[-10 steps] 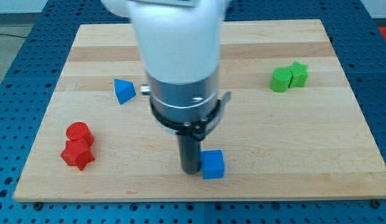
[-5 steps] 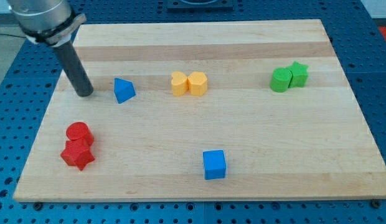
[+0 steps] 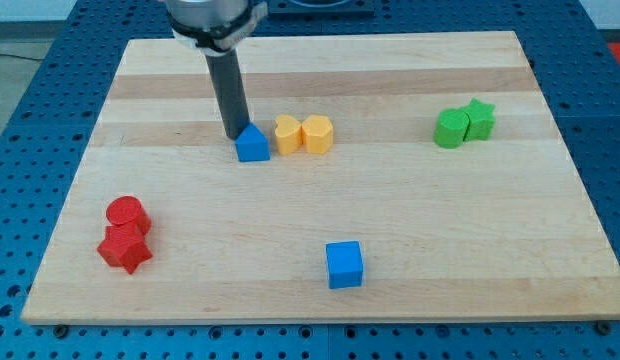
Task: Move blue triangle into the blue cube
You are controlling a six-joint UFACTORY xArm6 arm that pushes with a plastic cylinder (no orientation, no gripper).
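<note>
The blue triangle (image 3: 252, 145) sits on the wooden board left of centre, touching or nearly touching the left yellow block (image 3: 287, 134). My tip (image 3: 235, 134) stands just at the triangle's upper left, against it. The blue cube (image 3: 344, 265) lies near the view's bottom, below and to the right of the triangle, well apart from it.
Two yellow blocks (image 3: 317, 133) sit side by side right of the triangle. A green cylinder-like block (image 3: 451, 129) and a green star (image 3: 479, 119) are at the right. A red block (image 3: 126, 213) and a red star (image 3: 124, 249) are at the lower left.
My tip moved from the triangle's left to its upper left. The blue triangle has slid right, up to the yellow blocks. The blue cube has not moved.
</note>
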